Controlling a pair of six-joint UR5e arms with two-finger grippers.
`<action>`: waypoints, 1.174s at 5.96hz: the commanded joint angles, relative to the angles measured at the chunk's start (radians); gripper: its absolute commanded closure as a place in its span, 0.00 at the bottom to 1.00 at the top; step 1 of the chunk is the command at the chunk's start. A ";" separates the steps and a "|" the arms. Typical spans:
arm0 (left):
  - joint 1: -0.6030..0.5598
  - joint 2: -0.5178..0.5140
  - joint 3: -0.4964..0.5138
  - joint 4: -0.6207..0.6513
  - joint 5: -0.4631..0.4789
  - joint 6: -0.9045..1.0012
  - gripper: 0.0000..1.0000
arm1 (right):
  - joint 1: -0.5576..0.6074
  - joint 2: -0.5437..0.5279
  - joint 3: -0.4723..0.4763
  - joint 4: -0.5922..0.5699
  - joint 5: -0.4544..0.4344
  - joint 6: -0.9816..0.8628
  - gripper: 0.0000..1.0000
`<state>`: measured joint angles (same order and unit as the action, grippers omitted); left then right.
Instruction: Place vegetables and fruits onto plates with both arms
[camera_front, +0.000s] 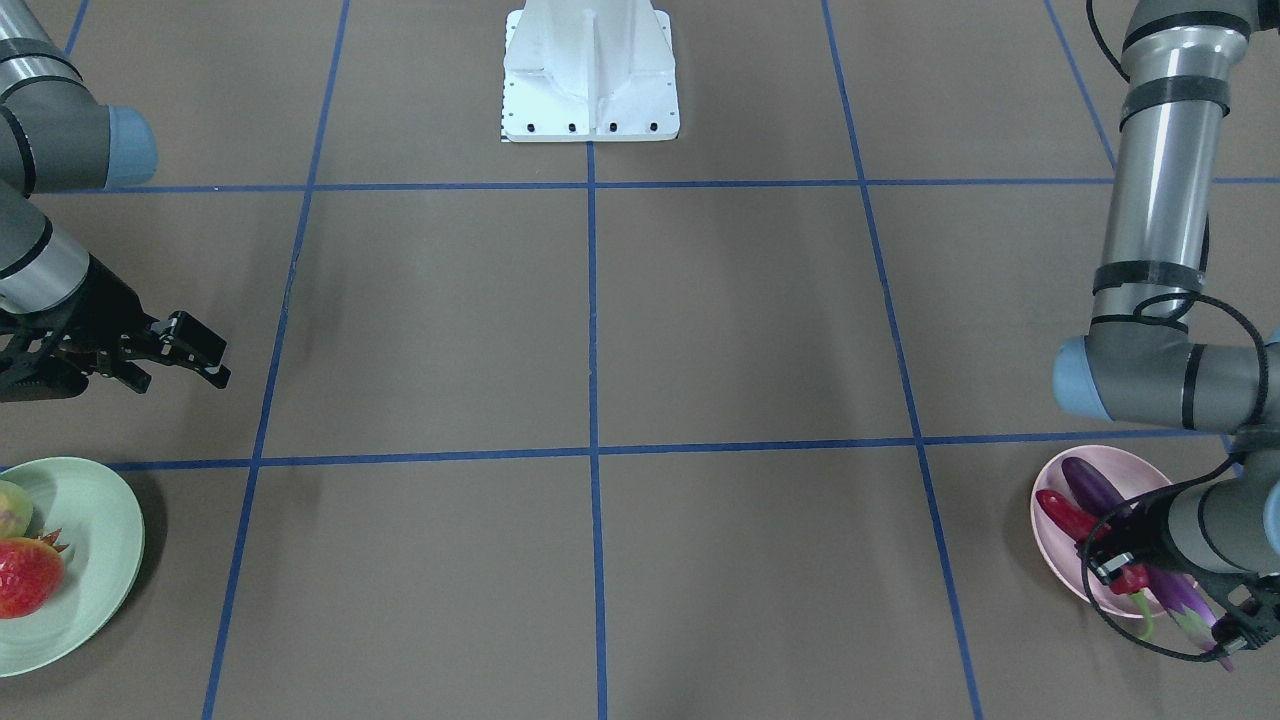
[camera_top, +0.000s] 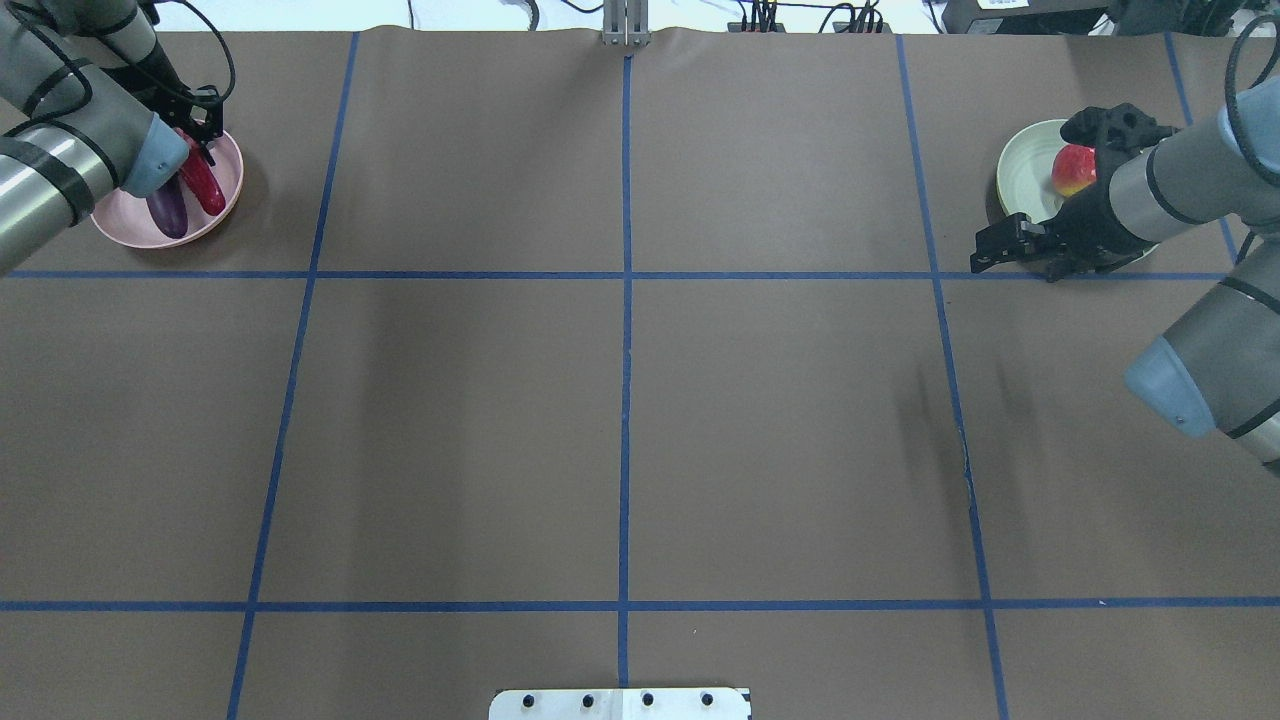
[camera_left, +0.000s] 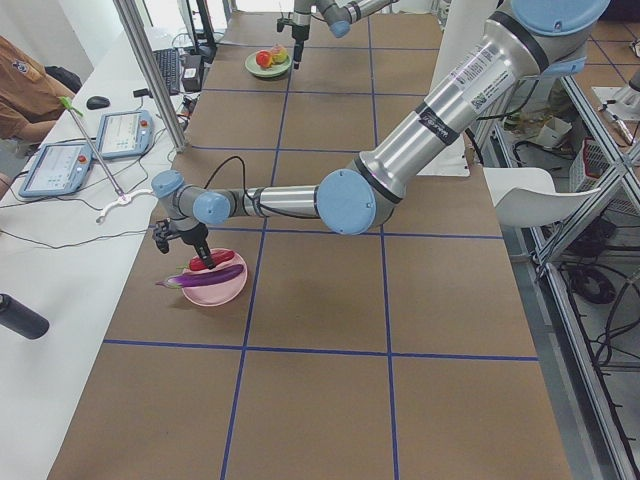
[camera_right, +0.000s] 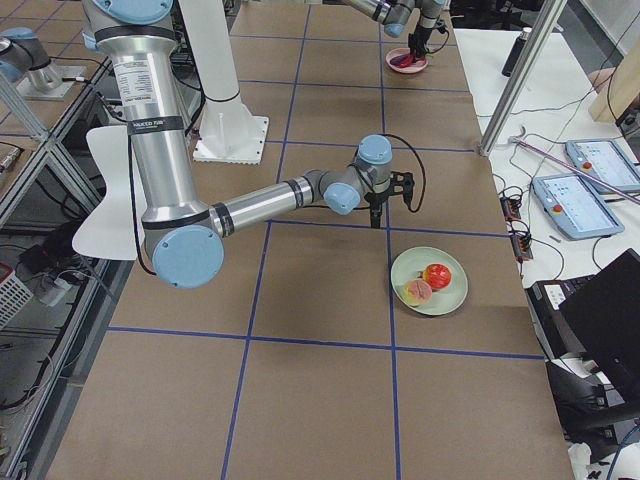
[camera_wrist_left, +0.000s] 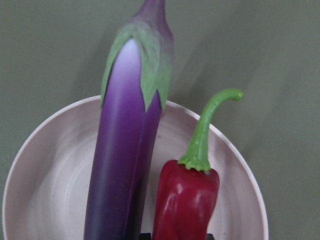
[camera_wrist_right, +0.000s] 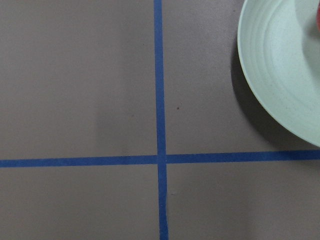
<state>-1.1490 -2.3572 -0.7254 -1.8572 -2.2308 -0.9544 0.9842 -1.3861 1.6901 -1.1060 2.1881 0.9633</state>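
Note:
The pink plate (camera_front: 1130, 468) holds the purple eggplant (camera_front: 1095, 485) and the red chili (camera_front: 1060, 512) side by side, which also shows in the left wrist view (camera_wrist_left: 185, 200). My left gripper (camera_front: 1115, 570) is low over this plate and is opening at the chili. The mint green plate (camera_front: 100, 540) holds the peach (camera_front: 12, 505) and the red-orange spiky fruit (camera_front: 25, 575). My right gripper (camera_front: 205, 358) is open and empty. It hangs over bare table just beside the green plate (camera_top: 1020, 175), near a tape crossing.
Blue tape lines (camera_top: 625, 400) divide the brown table into squares. The white robot base (camera_front: 590, 70) stands at the middle of the robot's side. The eggplant's cap end (camera_wrist_left: 145, 50) sticks out over the pink plate's rim.

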 joint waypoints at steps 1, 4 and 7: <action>-0.003 0.004 -0.102 0.053 -0.053 0.000 0.00 | 0.001 0.005 0.029 -0.009 0.001 0.002 0.00; -0.005 0.220 -0.690 0.276 -0.081 -0.001 0.00 | 0.007 -0.049 0.101 -0.011 -0.014 0.005 0.00; -0.011 0.479 -1.067 0.280 -0.076 0.122 0.00 | 0.114 -0.128 0.100 -0.014 0.045 -0.087 0.00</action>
<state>-1.1538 -1.9504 -1.7074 -1.5792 -2.3098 -0.9044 1.0575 -1.4845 1.7929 -1.1187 2.2090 0.9272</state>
